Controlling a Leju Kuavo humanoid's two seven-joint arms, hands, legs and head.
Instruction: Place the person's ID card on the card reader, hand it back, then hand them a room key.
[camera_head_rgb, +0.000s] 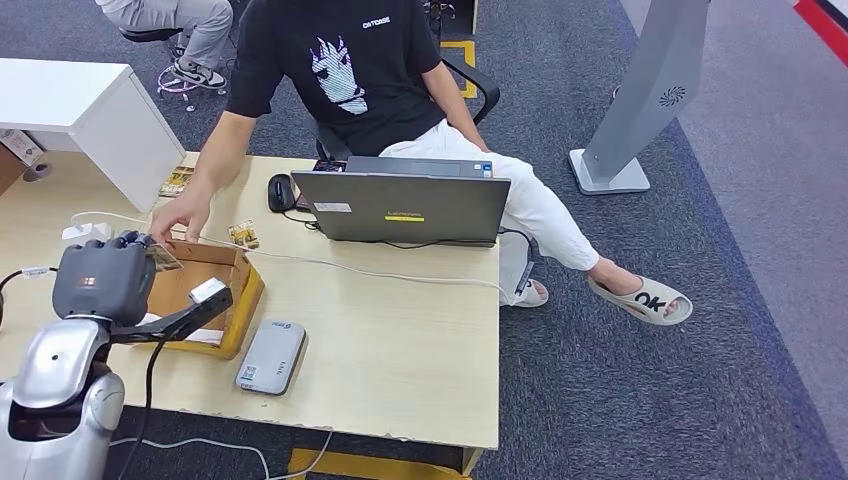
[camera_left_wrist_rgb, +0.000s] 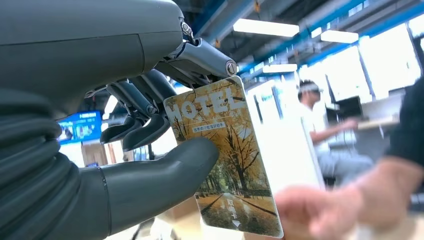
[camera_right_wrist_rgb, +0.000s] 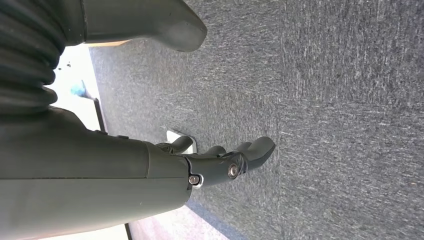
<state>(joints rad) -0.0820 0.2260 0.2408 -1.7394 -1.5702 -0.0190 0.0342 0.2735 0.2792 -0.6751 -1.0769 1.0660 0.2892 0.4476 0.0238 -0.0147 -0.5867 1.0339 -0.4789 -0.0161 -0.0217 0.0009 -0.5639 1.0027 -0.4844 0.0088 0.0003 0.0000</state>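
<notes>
Above the left side of the surface (camera_head_rgb: 400, 350), over an open cardboard box (camera_head_rgb: 245, 285), a hotel room key (camera_left_wrist_rgb: 225, 160) is held by the left robot hand (camera_left_wrist_rgb: 165, 145). The card is pinched between the thick thumb and the darker fingers (camera_left_wrist_rgb: 150, 107), its printed face with autumn trees turned toward the wrist camera. The seated person's hand (camera_head_rgb: 182, 215) is stretched out toward it and appears just beside the card's edge; whether it is already touched cannot be told, since that hand is blurred in the left wrist view. The right robot hand (camera_right_wrist_rgb: 225, 160) is hung over the carpet, fingers loosely curled in on nothing. A grey card reader (camera_head_rgb: 271, 357) lies near the box, and a laptop (camera_head_rgb: 405, 205) stands further along.

The hand-over of the key is judged to be under way. A drop is the main risk: if the pinch is released before the card is firmly taken, it could fall into the box or onto the surface. If the pinch is kept too long, the card may be tugged and bent. The thin card is held near one edge only, so it could also be twisted out sideways.
</notes>
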